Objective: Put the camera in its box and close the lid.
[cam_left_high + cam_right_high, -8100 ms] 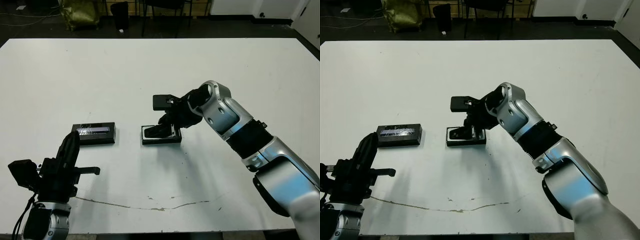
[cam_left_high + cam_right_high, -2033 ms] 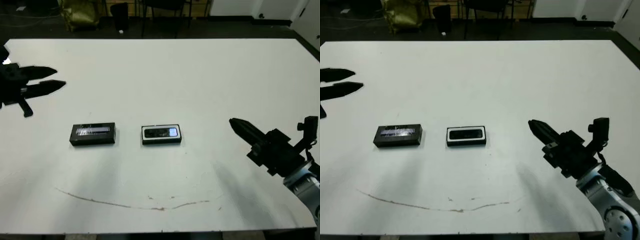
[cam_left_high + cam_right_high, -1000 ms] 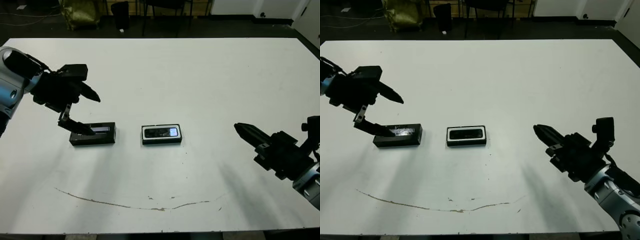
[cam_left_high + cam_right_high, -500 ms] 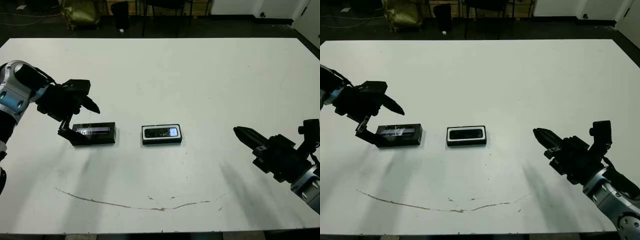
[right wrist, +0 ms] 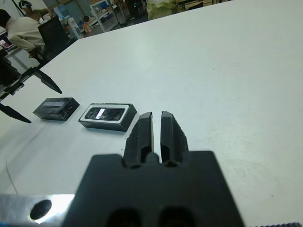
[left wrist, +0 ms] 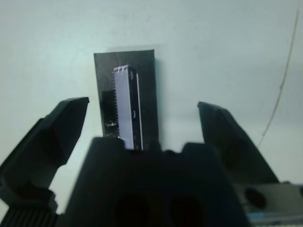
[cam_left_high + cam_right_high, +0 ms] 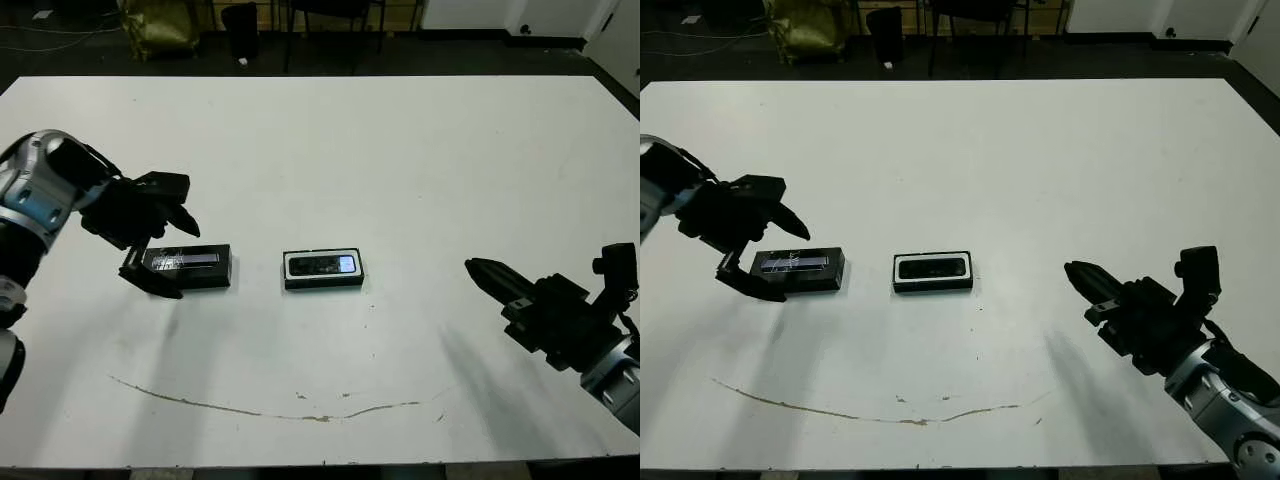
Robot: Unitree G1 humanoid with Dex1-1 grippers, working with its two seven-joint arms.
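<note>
The box (image 7: 323, 284), a black tray with a white lining, lies mid-table, and the slim black camera (image 7: 322, 265) rests inside it. Left of it lies the lid (image 7: 190, 267), black with a pale stripe on top. My left gripper (image 7: 186, 262) is open, low over the lid's left end, one finger behind it and one in front; the left wrist view shows the lid (image 6: 125, 106) between the spread fingers (image 6: 61, 127). My right gripper (image 7: 472, 266) is shut and empty, well to the right of the box, pointing toward it.
A thin brown curved mark (image 7: 300, 412) runs along the table near its front edge. Beyond the far edge stand chair legs and a yellow bag (image 7: 160, 25). A seated person (image 5: 21, 28) shows past the table in the right wrist view.
My left gripper has come down from the far left to the lid, and its fingers now straddle the lid's left end. The right arm has risen and pulled back from the box to the right.
</note>
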